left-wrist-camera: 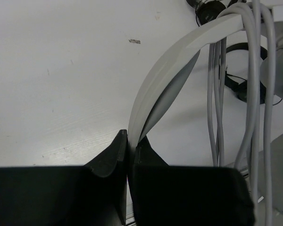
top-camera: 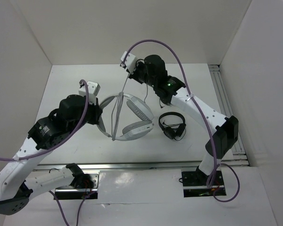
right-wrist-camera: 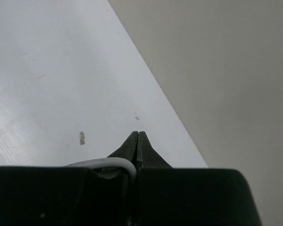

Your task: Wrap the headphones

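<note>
Both pinch the headphones: left tool headband, right tool cable.

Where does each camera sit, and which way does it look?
Top external: overhead at the near edge, looking down on table, white headphones, both arms.
Left wrist: on the left arm, looking along shut left jaws pinching the headband.
Right wrist: on the right arm, past shut right jaws pinching the cable toward wall.
Shared: top and left wrist both show headband, cable.
</note>
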You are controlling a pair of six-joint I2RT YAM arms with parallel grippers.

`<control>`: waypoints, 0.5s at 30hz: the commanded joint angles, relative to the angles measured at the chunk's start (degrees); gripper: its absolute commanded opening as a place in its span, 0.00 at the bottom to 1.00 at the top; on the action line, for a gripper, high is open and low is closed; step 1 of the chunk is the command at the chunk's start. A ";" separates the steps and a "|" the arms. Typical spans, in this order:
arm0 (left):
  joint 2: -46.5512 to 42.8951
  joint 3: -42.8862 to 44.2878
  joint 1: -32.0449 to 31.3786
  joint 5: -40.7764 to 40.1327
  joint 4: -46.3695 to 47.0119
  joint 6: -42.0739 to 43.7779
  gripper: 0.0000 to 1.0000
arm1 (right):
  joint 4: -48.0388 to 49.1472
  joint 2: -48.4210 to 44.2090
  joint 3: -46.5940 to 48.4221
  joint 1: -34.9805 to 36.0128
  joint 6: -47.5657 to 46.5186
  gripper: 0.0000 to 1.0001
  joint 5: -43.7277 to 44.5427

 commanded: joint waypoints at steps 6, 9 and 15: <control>-2.57 13.70 -1.79 3.51 -11.17 1.49 0.00 | 9.21 -0.62 -4.81 -12.71 17.74 0.00 -16.01; -1.87 18.71 -1.79 5.88 -8.70 1.49 0.00 | 13.68 1.74 -8.32 -15.52 25.66 0.02 -29.91; 3.92 29.26 -1.79 11.59 -7.29 -0.88 0.00 | 37.56 7.02 -18.07 -13.26 46.83 0.03 -46.46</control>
